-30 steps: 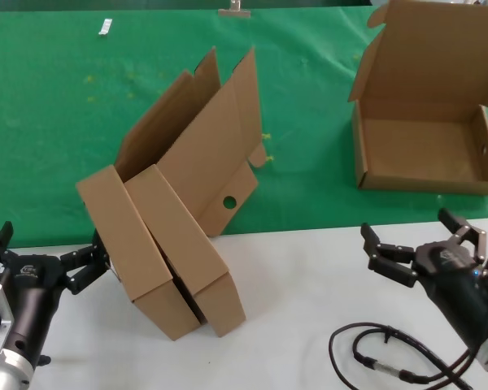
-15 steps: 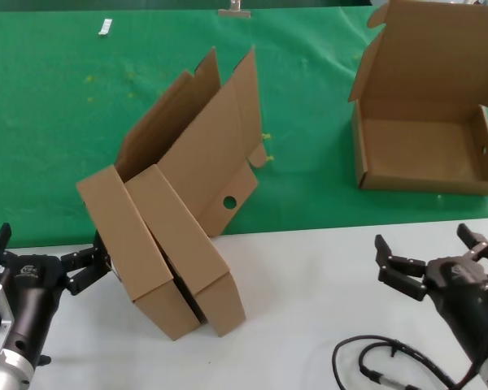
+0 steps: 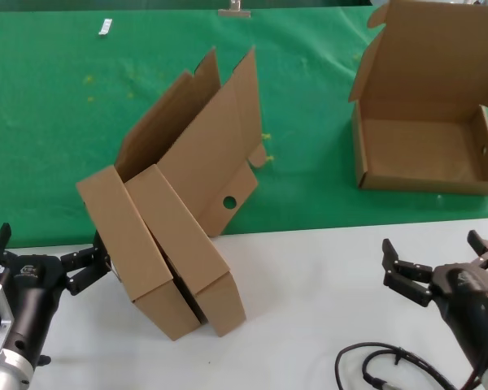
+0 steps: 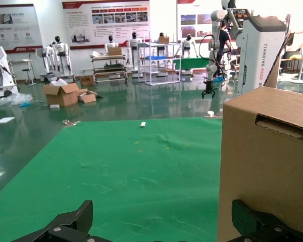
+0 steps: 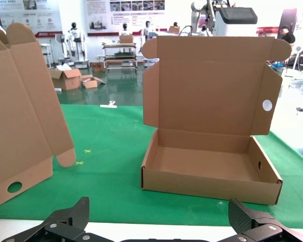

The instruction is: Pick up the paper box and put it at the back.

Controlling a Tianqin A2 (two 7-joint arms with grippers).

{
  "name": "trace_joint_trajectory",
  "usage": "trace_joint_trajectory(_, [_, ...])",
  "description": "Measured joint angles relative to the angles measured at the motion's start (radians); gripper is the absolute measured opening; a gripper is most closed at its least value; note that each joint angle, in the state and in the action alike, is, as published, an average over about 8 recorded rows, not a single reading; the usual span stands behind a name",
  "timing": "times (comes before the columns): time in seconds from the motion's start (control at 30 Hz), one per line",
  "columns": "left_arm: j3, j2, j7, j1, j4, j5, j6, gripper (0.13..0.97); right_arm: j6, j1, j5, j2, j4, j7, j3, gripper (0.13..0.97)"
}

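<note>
Right gripper [image 3: 443, 268] retreating toward robot over white tabletop [image 3: 309, 309], fingers spread, empty. Paper box [image 3: 427, 154] sitting open on green cloth [image 3: 57, 130]: placement looking done. Left gripper [image 3: 45, 260] spread beside leaning boxes [image 3: 175, 244].

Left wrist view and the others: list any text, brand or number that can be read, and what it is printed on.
"TIANQING A002", read vertically, on the white robot body in the hall behind; the last characters are uncertain.
Wall posters in both wrist views: headings and text too small to read.
Paper box, the two leaning boxes, green cloth: no print visible.
</note>
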Motion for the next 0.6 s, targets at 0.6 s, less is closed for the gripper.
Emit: trace_joint_trajectory(0.6, [0.000,0.000,0.000,0.000,0.000,0.000,0.000,0.966,0.000,0.000,0.000,0.000,0.000,0.000,0.000,0.966])
